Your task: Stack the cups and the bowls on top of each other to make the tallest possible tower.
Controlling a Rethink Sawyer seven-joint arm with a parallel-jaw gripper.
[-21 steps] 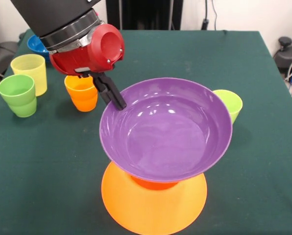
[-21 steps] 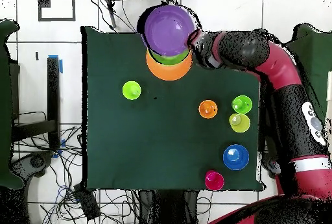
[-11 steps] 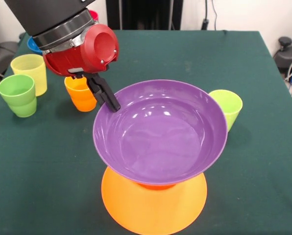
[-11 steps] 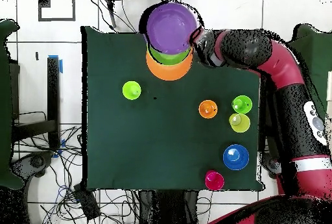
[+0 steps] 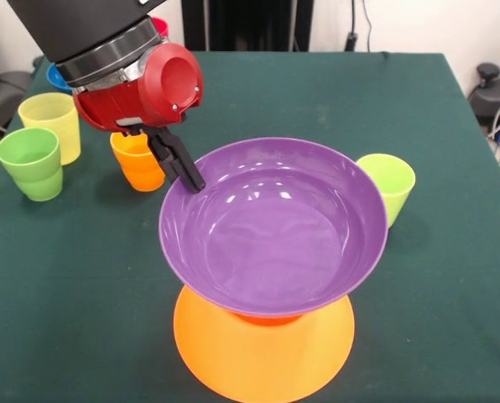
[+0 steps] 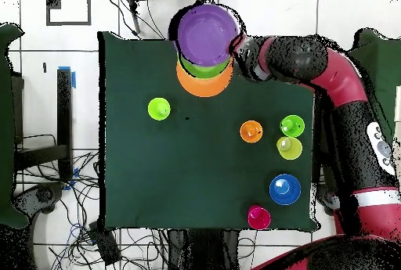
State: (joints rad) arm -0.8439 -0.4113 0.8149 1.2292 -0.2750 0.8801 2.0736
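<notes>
The purple bowl (image 5: pixel 271 227) hangs tilted over the tower, and my gripper (image 5: pixel 190 178) is shut on its left rim. Below it the wide orange bowl (image 5: pixel 263 357) lies upside down as the base, with a red-orange piece (image 5: pixel 267 317) showing between the two. From overhead, the purple bowl (image 6: pixel 207 32) covers most of a green bowl (image 6: pixel 205 70) on the orange bowl (image 6: pixel 205 87), with my gripper (image 6: pixel 233 45) at its rim. Whether the purple bowl touches the pile is hidden. Loose cups stand around: orange (image 5: pixel 138 159), pale yellow (image 5: pixel 50 122), green (image 5: pixel 30 164) and lime green (image 5: pixel 388 186).
A blue bowl (image 6: pixel 284 189) and a red cup (image 6: pixel 258 217) stand near the robot's side of the green table (image 6: pixel 157 173). The tower sits close to the table's edge opposite the robot. My arm (image 6: pixel 345 102) reaches along one side of the table.
The purple bowl, held in my gripper, has shifted a little left in the front view and now sits more squarely over the orange base. Over the last half second it has barely moved.
</notes>
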